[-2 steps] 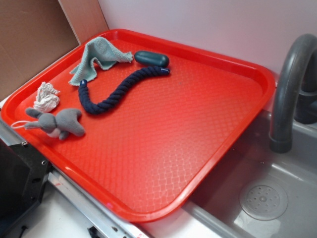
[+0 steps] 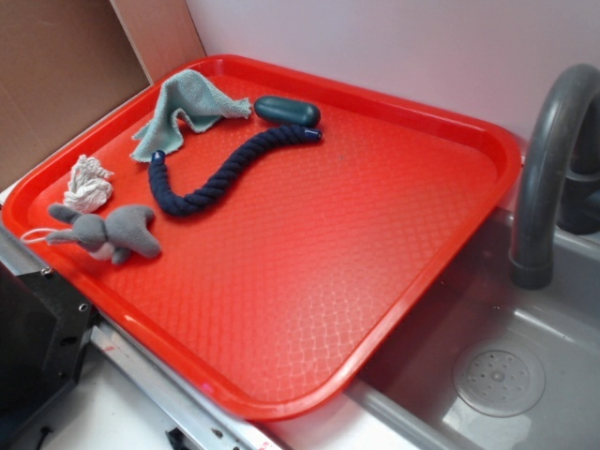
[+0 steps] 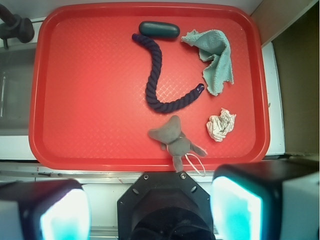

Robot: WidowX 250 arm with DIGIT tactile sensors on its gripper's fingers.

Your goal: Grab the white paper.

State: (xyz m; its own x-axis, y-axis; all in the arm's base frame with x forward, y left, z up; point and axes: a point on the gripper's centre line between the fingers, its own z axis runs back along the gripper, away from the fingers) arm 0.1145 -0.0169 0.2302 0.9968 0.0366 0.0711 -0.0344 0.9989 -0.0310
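Crinkled white paper (image 3: pixel 220 124) on dimpled red tray (image 3: pixel 90 100)

exterior: looked down obliquely from beside the sink (image 2: pixel 525 375), close over the red tray (image 2: pixel 309 281) | wrist: stared straight down from high above, pincer (image 3: pixel 150 212) fingers framing the bottom edge | shared: the whole tray and its contents

You see a glossy red plastic tray (image 2: pixel 375 234) with dimpled texture; crinkled white paper (image 2: pixel 88 183); twisted navy rope (image 2: pixel 220 173); matt teal cloth (image 2: pixel 183 108); fuzzy grey plush toy (image 2: pixel 108 232).
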